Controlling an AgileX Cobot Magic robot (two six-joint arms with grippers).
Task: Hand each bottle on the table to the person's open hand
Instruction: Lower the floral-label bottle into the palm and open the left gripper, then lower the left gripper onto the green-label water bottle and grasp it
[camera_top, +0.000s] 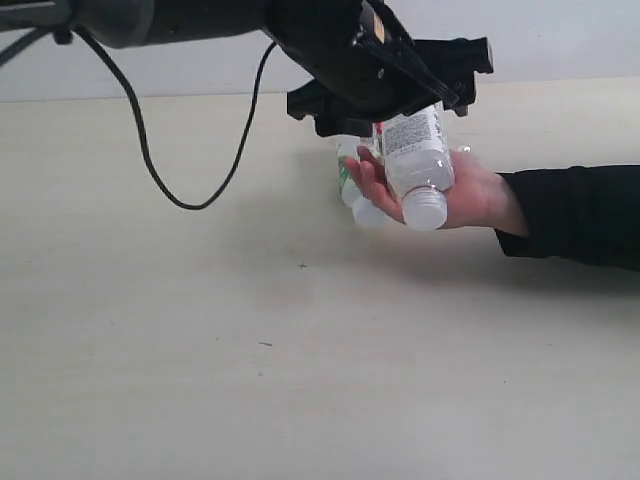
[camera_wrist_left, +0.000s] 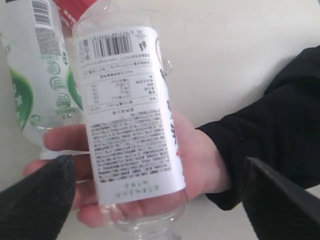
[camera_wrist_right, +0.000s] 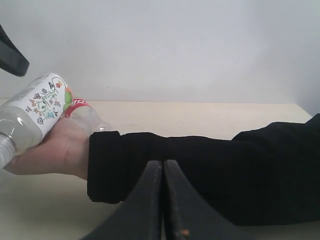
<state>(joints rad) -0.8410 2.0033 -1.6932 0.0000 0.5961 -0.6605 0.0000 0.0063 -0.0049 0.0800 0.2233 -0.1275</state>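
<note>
At the left of the exterior view a black cable (camera_top: 195, 207) loops down from the left arm (camera_top: 180, 20). That arm reaches across the pale table (camera_top: 200, 360) toward the middle. The left gripper (camera_wrist_left: 156, 161) hangs over the person's open hand (camera_top: 475, 195). Its wrist view shows the two fingers (camera_wrist_left: 42, 195) spread wide, one on each side of the floral-labelled bottle (camera_top: 418, 160) and clear of it, so it grips nothing.

Just left of that bottle lies the green-and-white-labelled bottle (camera_top: 346, 172), against the person's fingertips. Whether it rests on the hand or on the table cannot be told. A red-labelled bottle (camera_wrist_right: 76, 105) shows in part behind the hand. The floral-labelled bottle lies across the palm with the printed back of its label up, and its white cap end juts past the palm's near edge. To the right, the black sleeve (camera_top: 580, 215) runs out of the picture. The right gripper (camera_wrist_right: 163, 166) is raised beside that sleeve, fingers pressed together with nothing between them.

The step in hand looks like the grasp. To finish it well, the left gripper should close evenly on the bottle from both sides, so that neither pad rolls the bottle off. Sweeping sideways would be risky, since the other bottles and the person's fingers are close by. The yellow-labelled bottle appears in none of the views.
</note>
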